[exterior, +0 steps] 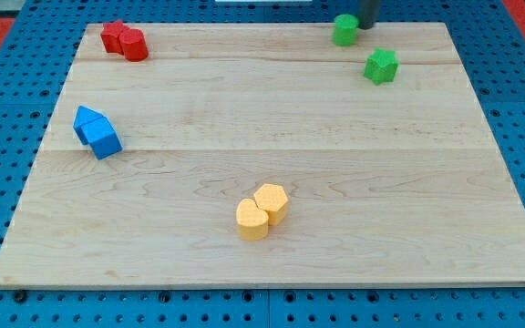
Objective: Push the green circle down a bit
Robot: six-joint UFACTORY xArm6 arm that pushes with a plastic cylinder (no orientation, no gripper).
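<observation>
In the frame's upper right, my tip [365,25] sits just up-right of the small green circle block [344,30], seemingly touching; it grasps nothing; pushing down-frame needs it more squarely above.

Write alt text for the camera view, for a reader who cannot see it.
My tip sits at the view's top, just right of the green circle on a wooden board. A green star lies lower right of it; red blocks, blue blocks and yellow blocks sit in pairs elsewhere.

Straight dark rod [365,13], plain.
</observation>
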